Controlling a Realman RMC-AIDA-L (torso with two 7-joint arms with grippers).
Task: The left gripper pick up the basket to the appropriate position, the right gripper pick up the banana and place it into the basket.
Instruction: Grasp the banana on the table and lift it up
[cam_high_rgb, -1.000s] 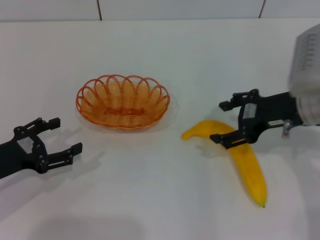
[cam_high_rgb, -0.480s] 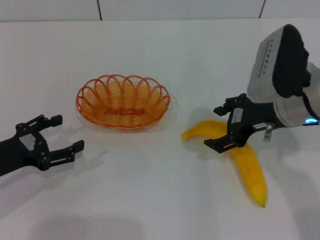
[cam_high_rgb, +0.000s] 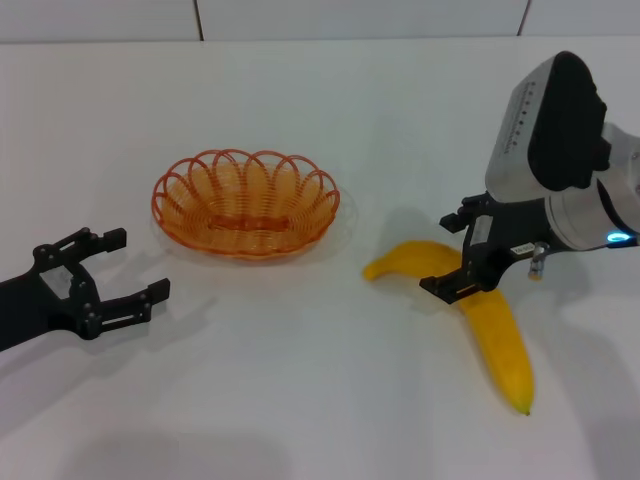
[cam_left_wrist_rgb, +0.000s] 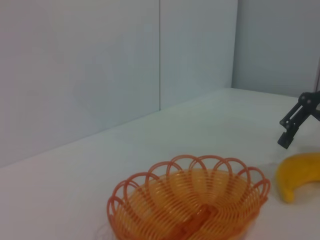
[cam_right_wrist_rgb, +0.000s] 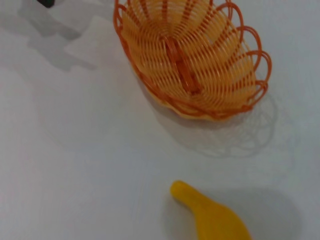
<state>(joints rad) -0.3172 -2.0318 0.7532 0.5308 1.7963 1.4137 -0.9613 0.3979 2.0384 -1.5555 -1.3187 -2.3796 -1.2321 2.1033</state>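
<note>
The orange wire basket (cam_high_rgb: 245, 205) stands empty at the table's middle left, and shows too in the left wrist view (cam_left_wrist_rgb: 190, 205) and the right wrist view (cam_right_wrist_rgb: 190, 55). The yellow banana (cam_high_rgb: 492, 335) lies to its right, with its stem end toward the basket (cam_left_wrist_rgb: 299, 172) (cam_right_wrist_rgb: 212, 217). My right gripper (cam_high_rgb: 437, 254) is open, its jaws straddling the banana's stem half just above it; the left wrist view shows it too (cam_left_wrist_rgb: 298, 120). My left gripper (cam_high_rgb: 140, 264) is open low at the left, a short way in front of the basket and apart from it.
Everything rests on a white table (cam_high_rgb: 300, 380) with a white tiled wall (cam_high_rgb: 350, 15) behind. My right arm's bulky silver forearm (cam_high_rgb: 555, 120) hangs over the right side. Bare surface lies between basket and banana.
My right arm's forearm swung up into view and its gripper settled slightly lower over the banana. The left gripper crept a little to the right. Basket and banana have not moved.
</note>
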